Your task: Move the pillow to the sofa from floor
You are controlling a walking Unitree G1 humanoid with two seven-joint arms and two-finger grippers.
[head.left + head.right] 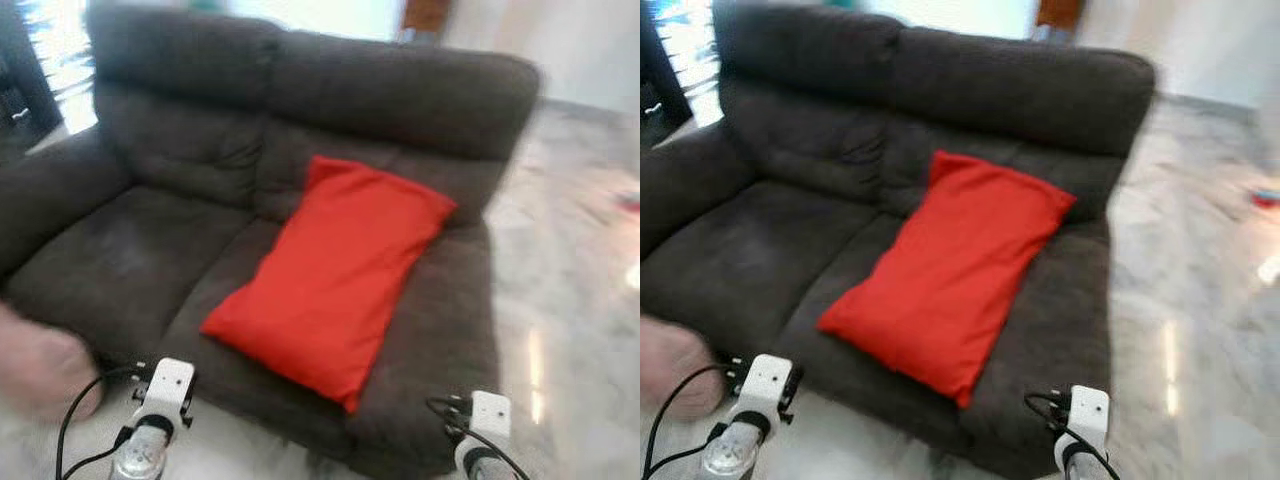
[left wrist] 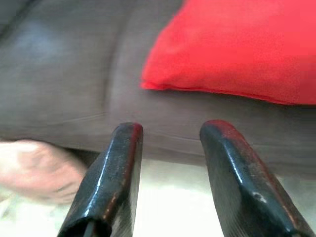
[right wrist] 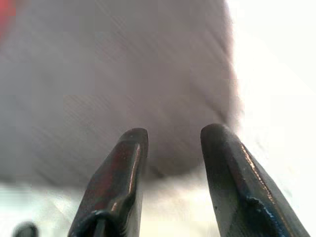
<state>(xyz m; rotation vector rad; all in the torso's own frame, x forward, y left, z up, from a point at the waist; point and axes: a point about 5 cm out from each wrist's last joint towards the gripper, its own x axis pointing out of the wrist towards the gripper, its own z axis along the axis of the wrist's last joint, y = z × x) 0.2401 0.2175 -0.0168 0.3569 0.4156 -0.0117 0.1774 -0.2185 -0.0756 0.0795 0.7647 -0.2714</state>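
Where a pale marble floor [image 1: 580,300] meets it, a dark brown two-seat sofa [image 1: 180,250] spans most of the head camera's view. On its right seat cushion lies a red pillow [image 1: 335,275], set diagonally, with its upper end leaning against the backrest and its lower corner close to the seat's front edge. At the sofa's lower left corner sits a blurred pinkish shape [image 1: 40,370] (too smeared to identify). Both robot arms are low in front of the sofa, well apart from the pillow. From its wrist camera, the left gripper [image 2: 170,143] has its two black fingers spread with a clear gap and nothing between them, pointing at the seat front below the pillow. The right gripper [image 3: 173,143] is likewise parted and empty, facing the sofa's blurred brown fabric.
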